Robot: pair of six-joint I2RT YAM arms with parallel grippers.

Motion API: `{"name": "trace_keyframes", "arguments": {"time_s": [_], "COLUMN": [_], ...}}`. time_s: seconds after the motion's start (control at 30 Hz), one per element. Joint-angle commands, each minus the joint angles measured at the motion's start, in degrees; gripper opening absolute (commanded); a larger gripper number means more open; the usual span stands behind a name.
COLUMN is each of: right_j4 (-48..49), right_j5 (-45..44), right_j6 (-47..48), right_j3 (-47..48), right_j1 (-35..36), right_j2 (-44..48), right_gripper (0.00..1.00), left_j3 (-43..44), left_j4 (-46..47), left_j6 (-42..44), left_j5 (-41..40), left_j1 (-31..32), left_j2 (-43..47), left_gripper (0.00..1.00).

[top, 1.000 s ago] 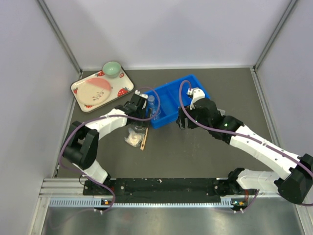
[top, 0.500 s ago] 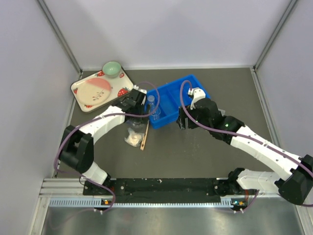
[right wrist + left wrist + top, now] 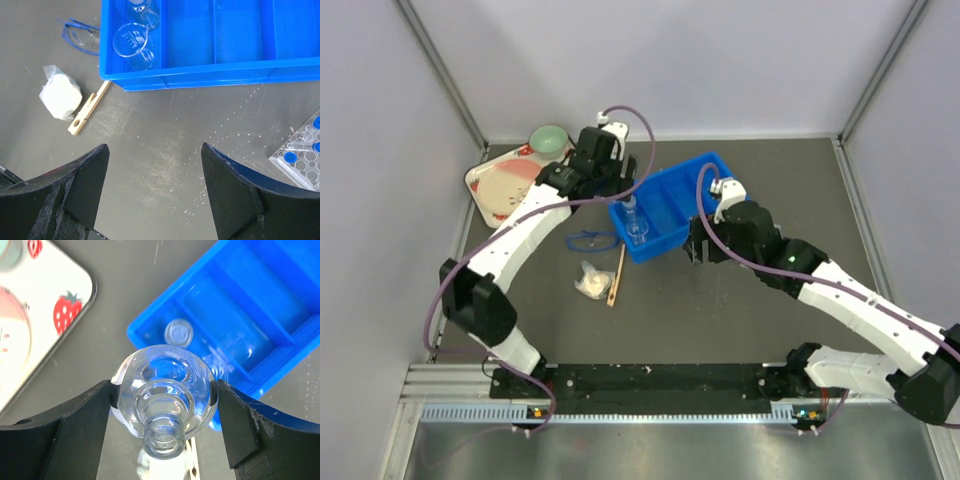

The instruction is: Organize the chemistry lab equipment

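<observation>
Flask (image 3: pixel 161 437), pinched at its bulb by the left gripper (image 3: pixel 164 397), neck toward the wrist, hangs over a corner of the blue bin (image 3: pixel 260 285), apparently to join a second flask (image 3: pixel 131 42) lying inside. Right gripper (image 3: pixel 154 155), spread and empty, hovers over the surface beside the bin, near the tube rack (image 3: pixel 300 150).

light: bright, even | shadows: faint | focus: sharp | glare: slight on flask (image 3: pixel 162 405)

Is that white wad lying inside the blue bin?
No, the white wad lies on the grey table beside the wooden stick, outside the blue bin.
</observation>
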State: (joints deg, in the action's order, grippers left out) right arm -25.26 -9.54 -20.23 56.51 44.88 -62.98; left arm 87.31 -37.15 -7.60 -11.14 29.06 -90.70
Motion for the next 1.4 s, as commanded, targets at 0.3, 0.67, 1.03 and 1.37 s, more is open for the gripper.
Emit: {"name": "trace_keyframes", "arguments": {"time_s": [0.3, 0.67, 1.03, 1.37], "right_j4": [-4.1, -6.56, -6.65, -6.21], "right_j5": [0.49, 1.28, 1.19, 1.1], "right_j6": [-1.48, -1.3, -1.39, -0.87], "right_j3": [-1.75, -2.19, -3.51, -3.86], "right_j1": [0.64, 0.56, 0.56, 0.56], "right_j2": [10.07, 11.74, 12.27, 11.74], "right_gripper": [0.75, 0.75, 0.74, 0.74], "left_j3": [31.42, 33.1, 31.96, 29.41], "left_j4": [-3.46, -0.56, 0.49, 2.52], "left_j6": [14.45, 20.86, 22.45, 22.27], "left_j5": [16.03, 22.91, 22.04, 21.86], "left_j1": [0.21, 0.47, 0.82, 2.4], "left_j2": [-21.53, -29.1, -34.46, -37.18], "left_gripper": [0.07, 0.06, 0.03, 0.02]}}
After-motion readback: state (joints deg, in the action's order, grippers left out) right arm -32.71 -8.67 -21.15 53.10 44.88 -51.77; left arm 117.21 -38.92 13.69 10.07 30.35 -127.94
